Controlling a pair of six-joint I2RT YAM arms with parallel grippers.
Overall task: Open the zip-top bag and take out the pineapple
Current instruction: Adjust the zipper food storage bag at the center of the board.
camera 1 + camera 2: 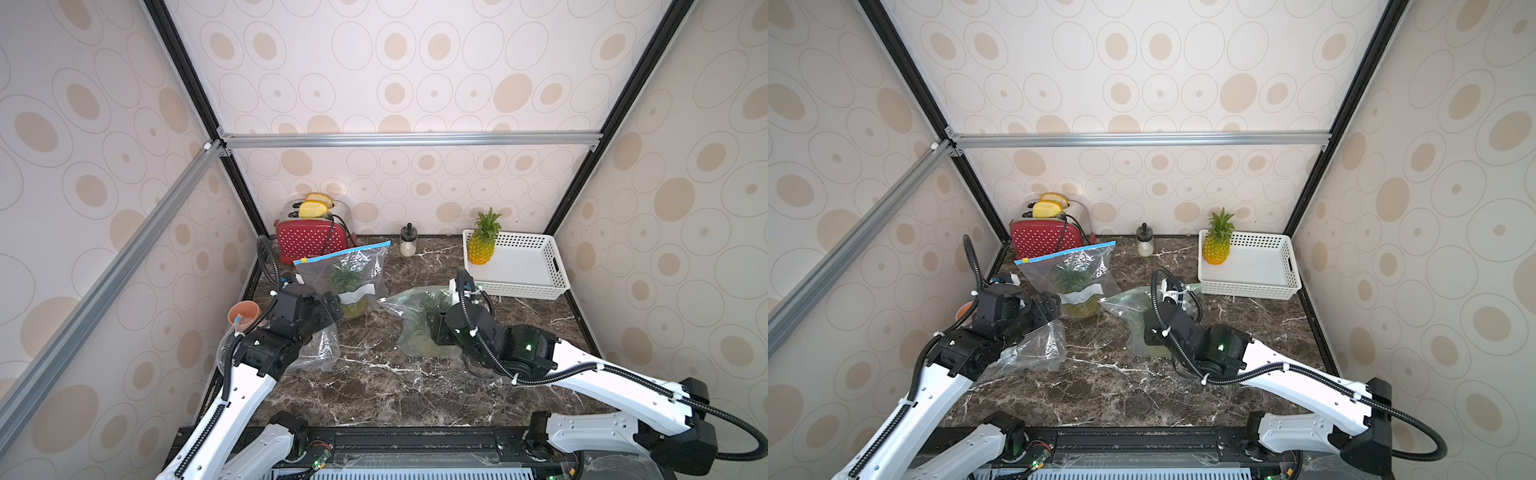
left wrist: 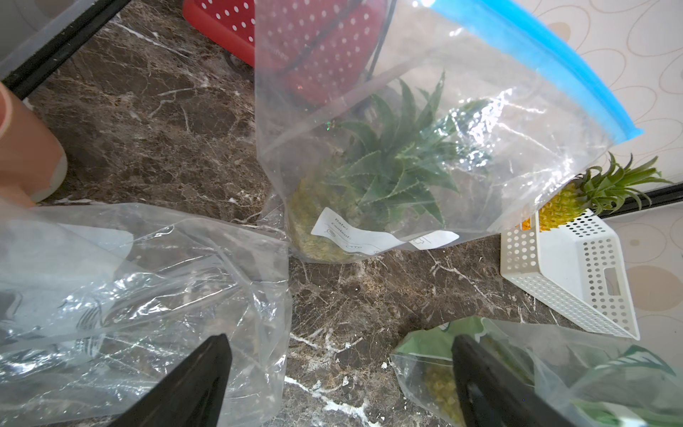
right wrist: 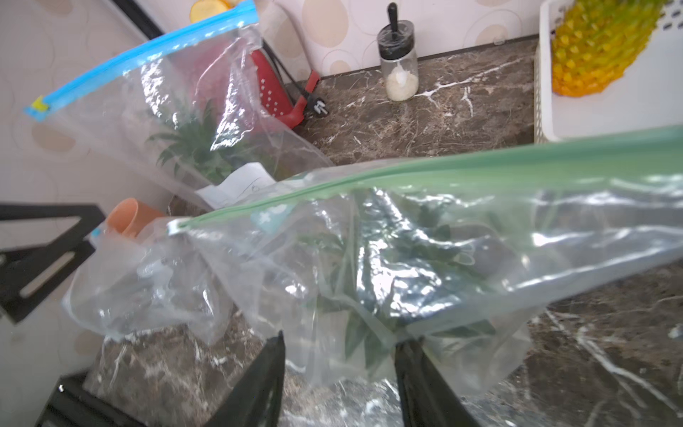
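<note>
A green-zipped clear zip-top bag [image 1: 409, 305] lies mid-table with a pineapple's green leaves [image 3: 406, 251] showing inside; its zip strip [image 3: 480, 166] looks shut. My right gripper [image 3: 343, 338] is at this bag's near side, jaws apart, with loose film hanging between the fingers. Behind it to the left a blue-zipped bag [image 1: 357, 266] stands upright, holding another pineapple [image 2: 391, 162]. My left gripper [image 2: 340, 338] hovers open over bare table in front of the blue bag, holding nothing.
A crumpled empty clear bag [image 1: 322, 349] lies under my left arm. A white basket [image 1: 523, 286] at back right holds a bare pineapple [image 1: 482, 245]. A red toaster [image 1: 309, 241], a small jar [image 1: 408, 241] and an orange cup [image 1: 243, 313] stand along the back and left.
</note>
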